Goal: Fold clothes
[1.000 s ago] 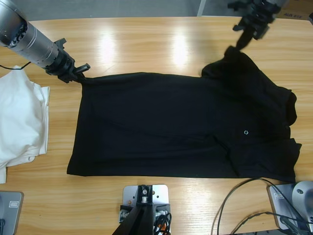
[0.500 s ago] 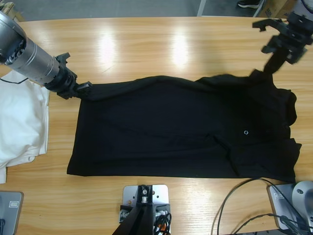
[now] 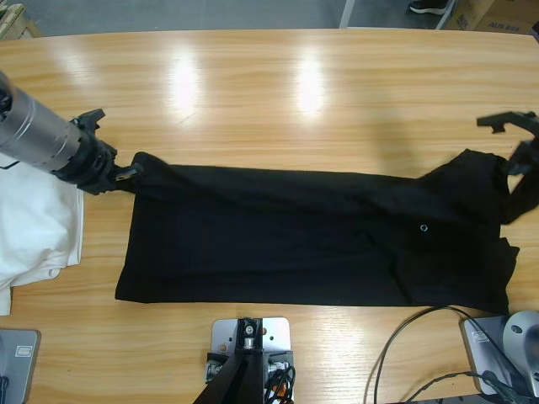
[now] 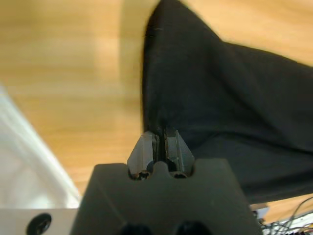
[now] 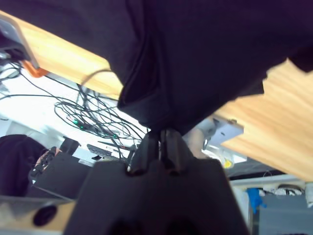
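Note:
A black polo shirt [image 3: 303, 236] with a small white logo [image 3: 423, 226] lies across the table, its far long edge drawn toward the near side. My left gripper [image 3: 126, 172] is shut on the shirt's far left corner; the left wrist view shows black cloth [image 4: 215, 98] pinched between its jaws [image 4: 161, 144]. My right gripper [image 3: 515, 168] at the right edge is shut on the shirt's collar end, with black fabric [image 5: 205, 54] hanging from its jaws [image 5: 159, 139]. Folded white clothes [image 3: 34, 219] lie at the left.
Bare wooden tabletop [image 3: 269, 84] stretches behind the shirt. Cables [image 3: 421, 353] trail off the near right corner. The white pile sits just under my left arm [image 3: 38, 135].
Both grippers have pulled the shirt's far edge toward the near side. The right gripper swung from the far right corner down to the right edge, flattening the raised shoulder part.

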Available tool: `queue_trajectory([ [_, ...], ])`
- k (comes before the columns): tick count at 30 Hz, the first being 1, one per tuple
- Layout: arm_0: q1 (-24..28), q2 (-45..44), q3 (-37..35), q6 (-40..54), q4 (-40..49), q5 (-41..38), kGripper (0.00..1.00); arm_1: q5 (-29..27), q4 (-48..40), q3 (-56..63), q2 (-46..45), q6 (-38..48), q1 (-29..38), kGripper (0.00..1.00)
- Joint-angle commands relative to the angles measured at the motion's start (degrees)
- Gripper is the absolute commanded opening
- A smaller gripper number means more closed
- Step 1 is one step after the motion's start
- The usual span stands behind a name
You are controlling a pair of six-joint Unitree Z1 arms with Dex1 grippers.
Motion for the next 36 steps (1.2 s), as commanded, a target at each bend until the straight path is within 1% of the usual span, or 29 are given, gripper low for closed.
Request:
queue_trajectory([
  [1,-0.47,-6.74,8.82,0.39,0.68,0.92,0.000,-2.08,1.68,1.03,0.52,0.18,-4.77,0.000],
  [6,-0.50,-6.27,10.56,0.81,-0.90,1.38,0.000,-1.77,2.05,0.96,4.76,-0.23,-5.74,0.000],
  [14,-1.94,-3.31,8.12,-1.26,-1.78,0.64,0.000,-1.84,2.08,0.84,10.03,-0.26,-5.74,0.000],
  [17,-1.96,-2.54,6.90,-1.89,-1.87,0.22,0.000,-3.17,5.79,-1.41,11.77,0.70,-5.74,0.000],
  [21,-1.96,-1.63,5.23,-3.95,-1.87,-1.01,0.000,-4.10,6.00,-1.57,12.47,1.06,-5.74,0.000],
  [22,-1.96,-1.29,4.99,-4.56,-1.84,-1.54,0.173,-4.65,6.00,-1.53,12.95,1.32,-5.74,0.000],
  [23,-2.00,-0.92,4.95,-4.81,-1.84,-1.73,0.459,-6.11,5.95,-1.48,13.83,1.90,-5.74,0.000],
  [24,-1.96,-0.57,4.94,-4.90,-1.78,-1.80,0.661,-7.32,5.90,-1.32,14.55,2.87,-5.74,0.001],
  [25,-1.98,-0.45,4.95,-4.97,-1.78,-1.80,0.794,-8.34,5.83,-1.18,14.88,4.27,-5.74,0.227],
  [26,-1.96,-0.45,4.95,-5.27,-1.78,-1.79,0.941,-9.20,5.83,-1.17,14.90,5.03,-5.74,0.526],
  [27,-1.96,-0.43,5.02,-5.69,-1.78,-1.72,0.964,-9.76,5.83,-1.17,14.90,5.52,-5.90,0.676],
  [28,-1.96,-0.41,5.04,-6.13,-1.78,-1.72,0.964,-10.40,5.83,-1.17,14.78,6.08,-5.97,0.892],
  [29,-1.96,-0.34,4.97,-6.37,-1.78,-1.72,0.964,-11.22,5.88,-1.20,14.37,6.68,-6.05,0.998],
  [31,-1.98,-0.34,4.87,-6.55,-1.78,-1.72,0.964,-14.62,8.22,-3.59,13.19,8.95,-6.09,1.000],
  [32,-1.96,-0.31,4.81,-6.55,-1.78,-1.75,0.964,-14.41,9.15,-5.98,11.93,9.04,-6.09,1.000],
  [33,-1.96,-0.11,4.83,-6.55,-1.78,-1.80,0.964,-13.51,9.56,-8.11,10.87,9.04,-6.09,1.000],
  [34,-1.96,0.10,4.97,-6.48,-1.78,-1.80,0.964,-11.47,9.49,-10.69,10.24,8.95,-6.09,1.000],
  [36,-1.98,0.22,5.27,-6.11,-1.78,-1.80,0.964,-8.68,8.18,-13.42,10.78,8.18,-6.12,1.000],
])
